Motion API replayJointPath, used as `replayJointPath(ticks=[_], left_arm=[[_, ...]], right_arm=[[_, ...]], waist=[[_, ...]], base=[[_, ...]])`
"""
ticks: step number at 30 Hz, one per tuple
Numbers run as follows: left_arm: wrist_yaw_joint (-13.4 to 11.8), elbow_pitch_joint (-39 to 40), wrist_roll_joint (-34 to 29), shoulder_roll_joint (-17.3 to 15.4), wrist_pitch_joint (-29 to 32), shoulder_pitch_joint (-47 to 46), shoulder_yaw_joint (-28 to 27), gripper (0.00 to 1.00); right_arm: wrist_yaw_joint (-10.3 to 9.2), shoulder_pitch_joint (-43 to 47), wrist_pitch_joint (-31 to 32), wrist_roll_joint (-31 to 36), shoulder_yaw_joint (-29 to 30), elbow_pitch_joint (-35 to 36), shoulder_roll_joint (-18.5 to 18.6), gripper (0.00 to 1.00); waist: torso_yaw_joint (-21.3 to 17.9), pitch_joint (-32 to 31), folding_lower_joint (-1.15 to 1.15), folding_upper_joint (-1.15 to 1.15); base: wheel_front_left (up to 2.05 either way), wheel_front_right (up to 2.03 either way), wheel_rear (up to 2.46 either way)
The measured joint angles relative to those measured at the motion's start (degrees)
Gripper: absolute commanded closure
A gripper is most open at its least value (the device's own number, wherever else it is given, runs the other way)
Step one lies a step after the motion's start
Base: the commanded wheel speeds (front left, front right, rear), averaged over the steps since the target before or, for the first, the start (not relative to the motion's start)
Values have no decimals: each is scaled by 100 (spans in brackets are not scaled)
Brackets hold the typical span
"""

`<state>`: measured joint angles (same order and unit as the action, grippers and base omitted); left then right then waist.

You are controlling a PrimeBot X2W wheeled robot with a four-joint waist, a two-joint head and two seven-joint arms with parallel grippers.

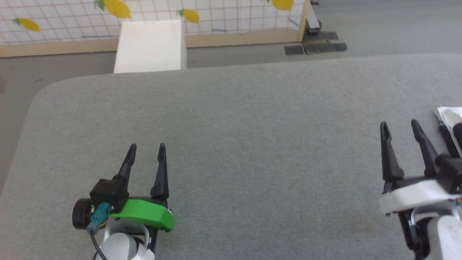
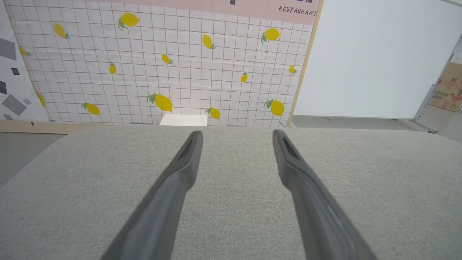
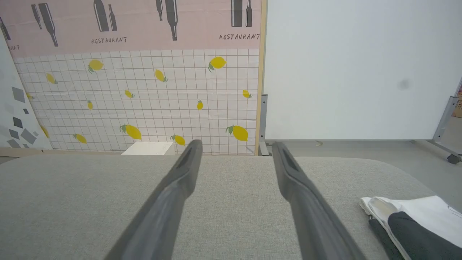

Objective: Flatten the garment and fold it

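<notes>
A grey fabric tabletop (image 1: 252, 119) with rounded corners spreads beneath the fingers (image 2: 180, 177) of the left gripper (image 2: 236, 135). Past their tips, beyond its far edge, a white box (image 1: 149, 45) stands on grey floor (image 1: 54, 72). Behind rises a white grid-lined wall panel (image 2: 187, 72) printed with yellow lemons (image 2: 163, 103), a pink band (image 3: 126, 21) lettered RESTAURANT above; right of the fingers, a plain white board (image 2: 379, 57).

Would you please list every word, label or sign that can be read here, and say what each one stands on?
"RESTAURANT": on the pink panel above the lemon tiles, repeated under the bottle prints.
"ANT": the cut-off end of the same word, at that panel's left edge in the right wrist view.
Print on the cardboard box: too blurred to read.
Small mark on the garment: too small to read.
</notes>
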<state>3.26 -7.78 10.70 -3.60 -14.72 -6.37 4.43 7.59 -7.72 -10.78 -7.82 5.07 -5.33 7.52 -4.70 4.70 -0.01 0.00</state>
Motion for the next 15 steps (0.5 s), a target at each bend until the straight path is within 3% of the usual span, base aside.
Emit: replayJointPath(ticks=[15], left_arm=[[-81,-182,-1,43,0,214,67,0]], right_arm=[[0,955,27,372,16,460,-414,0]], waist=[[441,-303,0,0]], base=[[0,0,0]])
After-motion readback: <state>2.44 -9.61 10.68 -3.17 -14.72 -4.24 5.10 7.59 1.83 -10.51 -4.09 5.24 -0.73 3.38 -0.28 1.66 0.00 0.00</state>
